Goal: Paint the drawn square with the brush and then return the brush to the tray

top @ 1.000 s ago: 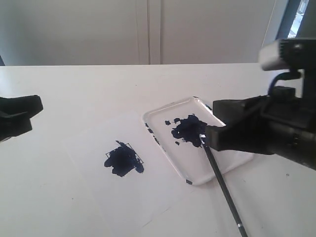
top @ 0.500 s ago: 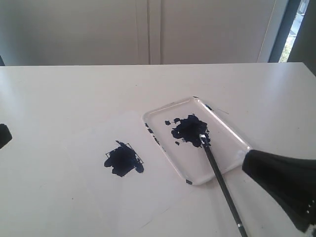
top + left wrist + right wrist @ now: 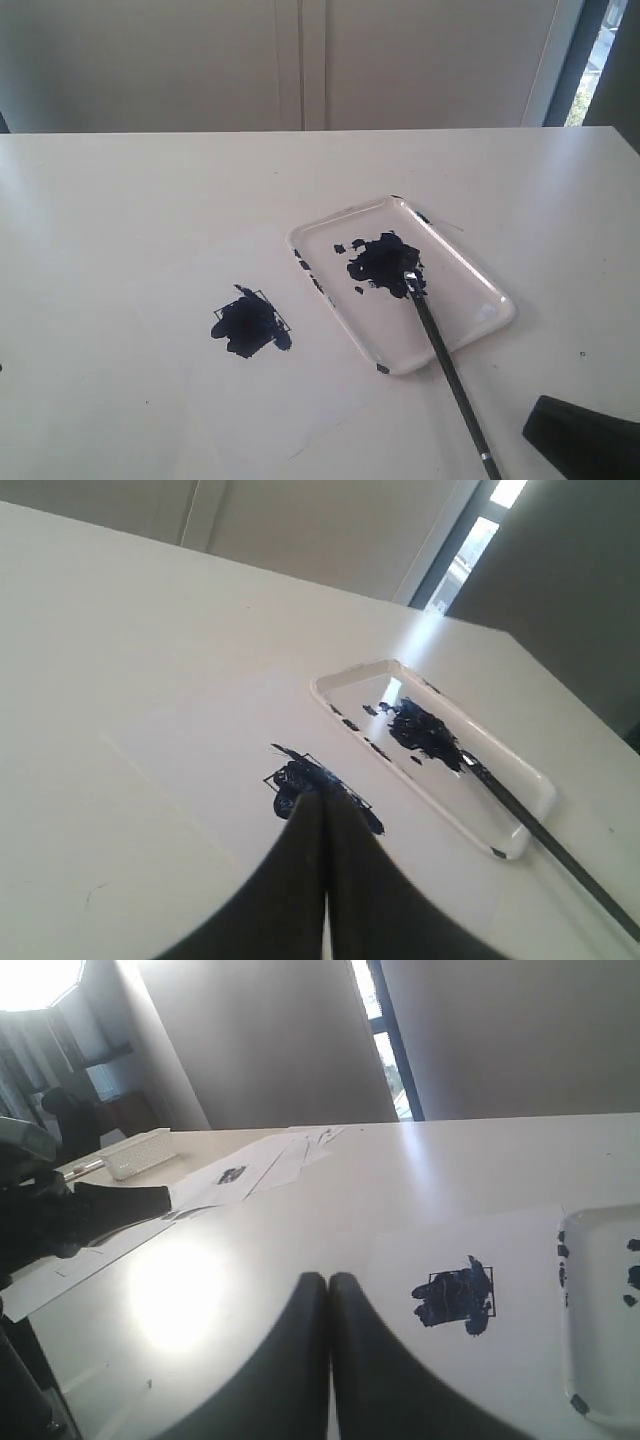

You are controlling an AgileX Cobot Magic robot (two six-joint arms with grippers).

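Observation:
The drawn square point(image 3: 250, 321) on the white paper is blotched dark blue; it also shows as the square point(image 3: 318, 783) and the square point(image 3: 456, 1294) in the wrist views. The brush point(image 3: 445, 368) lies with its bristles in the paint blob of the tray point(image 3: 495, 305) and its handle out over the near rim. The brush point(image 3: 540, 830) rests the same way on the tray point(image 3: 530, 780). My left gripper point(image 3: 325, 798) is shut and empty, out of the exterior view. My right gripper point(image 3: 329, 1282) is shut and empty, a dark part of it point(image 3: 585, 435) at the exterior view's lower right corner.
The white paper sheet point(image 3: 200, 290) lies left of the tray on the white table. In the right wrist view, more papers point(image 3: 250, 1170), a white box point(image 3: 140, 1152) and the other dark arm point(image 3: 70, 1215) show at the far side.
My right arm has pulled back from the tray toward the lower right corner, leaving the brush lying in the tray. My left gripper has left the exterior view at the left.

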